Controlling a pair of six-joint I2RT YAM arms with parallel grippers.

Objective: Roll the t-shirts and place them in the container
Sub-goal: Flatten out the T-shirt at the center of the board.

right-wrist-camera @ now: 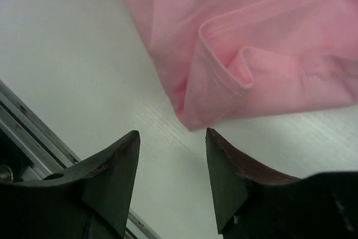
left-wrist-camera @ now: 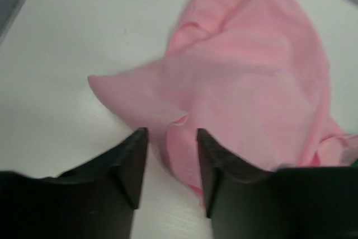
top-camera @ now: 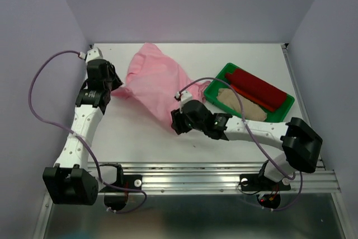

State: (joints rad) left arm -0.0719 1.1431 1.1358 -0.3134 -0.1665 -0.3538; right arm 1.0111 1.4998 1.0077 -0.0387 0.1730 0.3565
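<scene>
A light pink t-shirt [top-camera: 156,82] lies crumpled and partly spread on the white table. My left gripper [top-camera: 117,85] sits at the shirt's left edge. In the left wrist view its fingers stand apart, and my left gripper [left-wrist-camera: 170,134] is empty, with the pink t-shirt [left-wrist-camera: 251,82] lying beyond their tips. My right gripper [top-camera: 175,122] is at the shirt's near corner. In the right wrist view my right gripper [right-wrist-camera: 170,134] is open over bare table, and the hemmed corner of the pink t-shirt [right-wrist-camera: 251,37] ends just beyond its tips.
A green tray [top-camera: 215,82] stands at the right of the table, holding a rolled dark red shirt [top-camera: 257,88] and a beige shirt [top-camera: 238,103]. A metal rail [top-camera: 212,174] runs along the table's near edge. Lilac walls enclose the left, back and right.
</scene>
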